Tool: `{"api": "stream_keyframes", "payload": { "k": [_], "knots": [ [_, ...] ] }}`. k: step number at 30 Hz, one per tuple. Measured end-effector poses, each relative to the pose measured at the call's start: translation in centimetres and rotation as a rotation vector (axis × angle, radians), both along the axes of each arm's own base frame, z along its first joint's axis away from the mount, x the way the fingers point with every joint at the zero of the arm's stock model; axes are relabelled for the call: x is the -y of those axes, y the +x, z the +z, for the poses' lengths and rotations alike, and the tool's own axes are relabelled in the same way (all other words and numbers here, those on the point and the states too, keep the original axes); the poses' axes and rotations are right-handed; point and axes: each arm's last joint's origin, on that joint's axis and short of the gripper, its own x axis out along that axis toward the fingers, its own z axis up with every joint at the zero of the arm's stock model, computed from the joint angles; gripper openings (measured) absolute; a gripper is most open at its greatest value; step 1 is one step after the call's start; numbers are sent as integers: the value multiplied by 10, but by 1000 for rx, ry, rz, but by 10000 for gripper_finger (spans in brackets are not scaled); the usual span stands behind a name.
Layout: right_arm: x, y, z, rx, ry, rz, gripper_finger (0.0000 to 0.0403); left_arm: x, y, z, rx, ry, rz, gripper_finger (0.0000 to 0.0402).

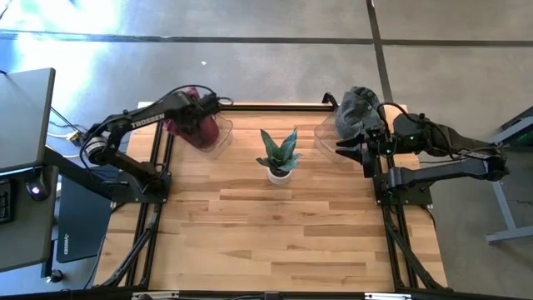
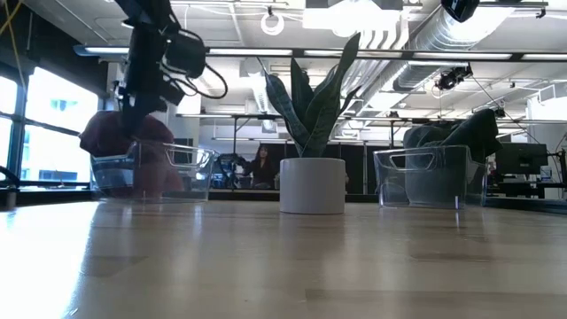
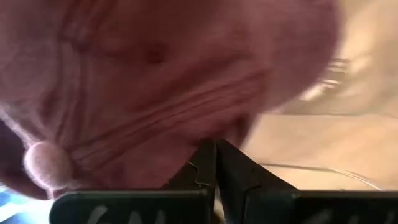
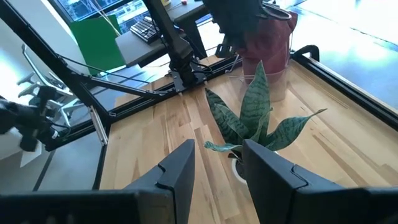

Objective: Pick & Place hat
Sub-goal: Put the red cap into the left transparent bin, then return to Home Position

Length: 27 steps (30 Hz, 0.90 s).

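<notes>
**Maroon hat pinched at far-left bin**

"TROSSEN" is read on the left arm (image 1: 137, 117). Left gripper (image 3: 215, 163) is pressed together on the maroon hat (image 1: 196, 119) over the clear bin (image 1: 218, 137), desk's far-left. Right gripper (image 4: 217, 163) is held spread, empty, near the far-right edge. Wood-plank desk (image 1: 275, 229); concrete floor (image 1: 250, 50).

Light wooden table (image 1: 266, 233) with potted plant (image 1: 279, 156) between two clear bins (image 1: 218, 137) (image 1: 333, 133)

The maroon hat (image 3: 155, 81) fills the left wrist view, blurred and cut off; behind it, the clear bin (image 1: 218, 133) is mostly hidden.
</notes>
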Motion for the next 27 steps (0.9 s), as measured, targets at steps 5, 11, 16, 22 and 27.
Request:
{"api": "stream_keyframes", "payload": {
  "k": [5,11,16,22,27],
  "knots": [
    [0,0,0,2,15,-5,129,-1,-1,1,-54,107,43,7],
    [0,-3,1,13,46,-9,129,11,6,40,136,24,20,1],
    [-2,-26,9,86,-9,12,117,39,8,90,392,68,-69,1],
    [-8,-81,19,276,-34,65,31,78,2,136,817,158,-159,1],
    [-11,-98,-6,296,60,122,14,98,4,154,1011,187,-231,1]
  ]
}}
